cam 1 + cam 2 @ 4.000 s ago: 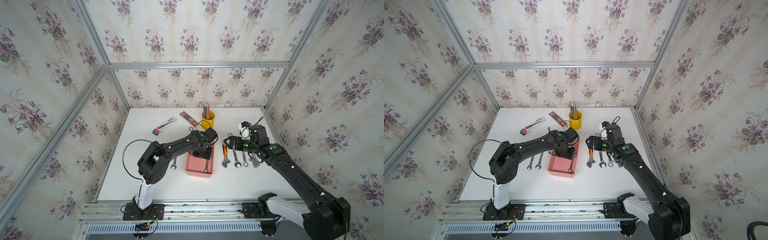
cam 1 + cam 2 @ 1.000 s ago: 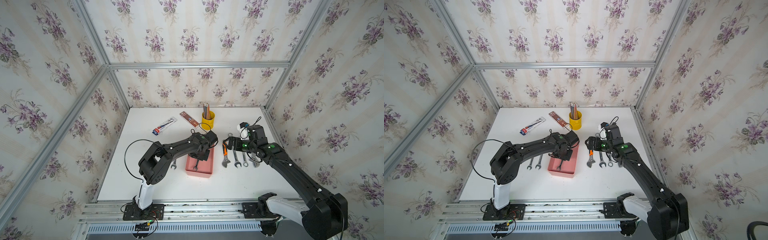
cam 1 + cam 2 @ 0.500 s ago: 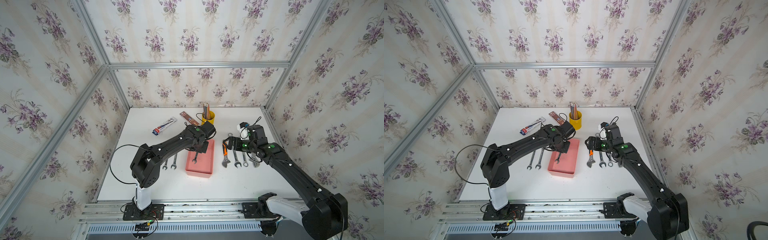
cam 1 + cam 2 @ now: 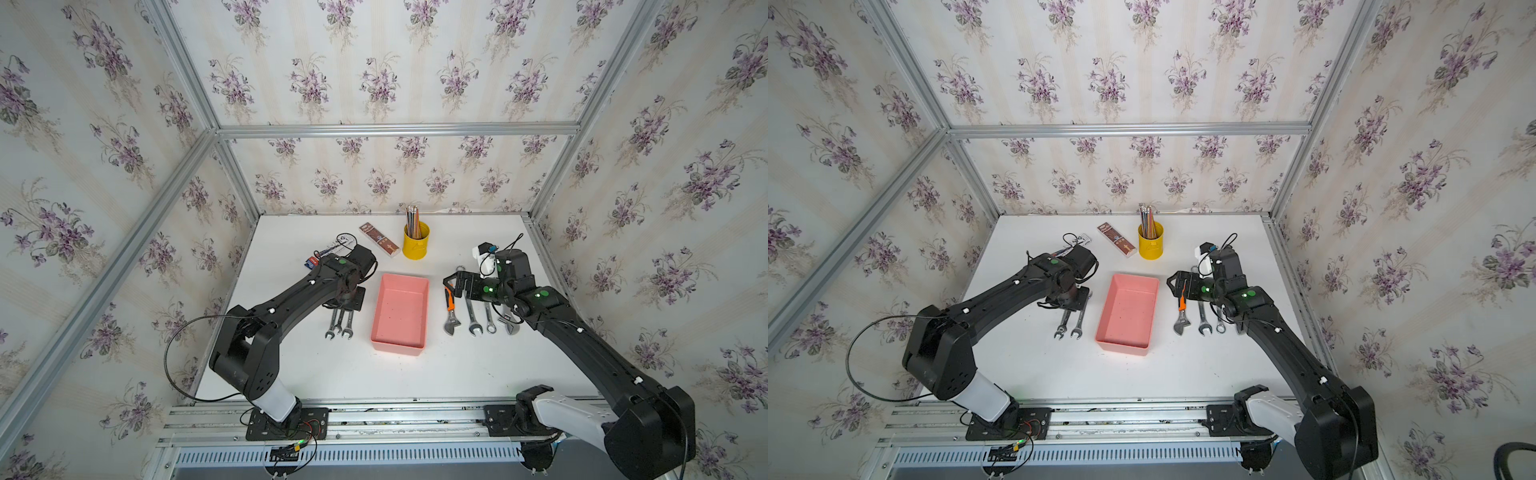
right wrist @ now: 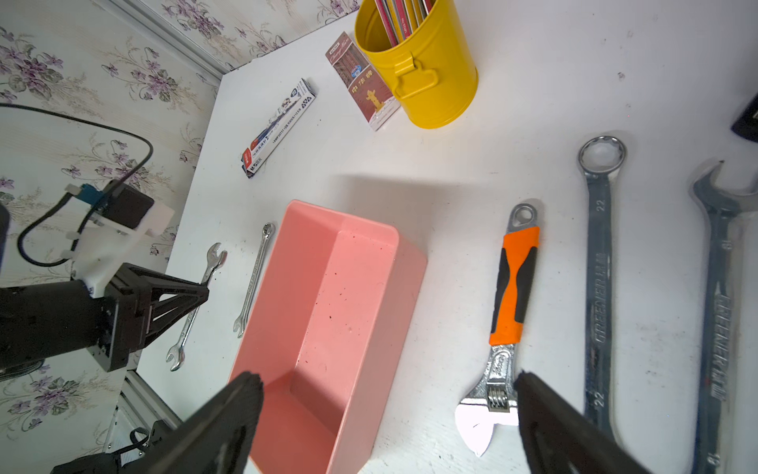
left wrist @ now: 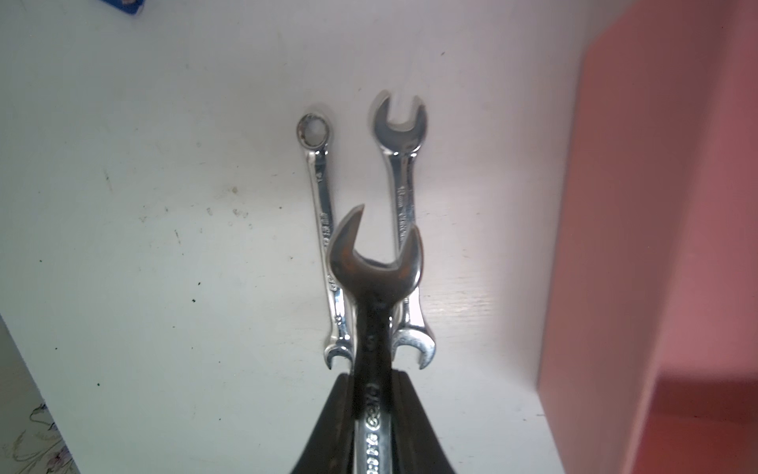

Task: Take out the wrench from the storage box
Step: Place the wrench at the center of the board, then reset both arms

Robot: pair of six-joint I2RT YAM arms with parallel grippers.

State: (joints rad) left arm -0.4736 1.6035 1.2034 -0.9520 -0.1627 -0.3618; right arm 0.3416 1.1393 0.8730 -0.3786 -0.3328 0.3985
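Gripper (image 6: 371,383) clamped on a wrench (image 6: 371,303), open end poking out over a ring wrench (image 6: 322,197) and a double-open wrench (image 6: 404,180) lying side by side on the table (image 6: 164,246), pink box (image 6: 656,205) close by.

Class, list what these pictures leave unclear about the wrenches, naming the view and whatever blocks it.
The held wrench: its handle end is hidden inside the left hand and cut off by the left wrist picture's edge.
Left hand's grip: in both top views the left arm covers it.
Engraved sizes on the two small wrenches lying beneath: blurred in the left wrist view.
Outermost big wrench: cut off by the right wrist picture's edge.
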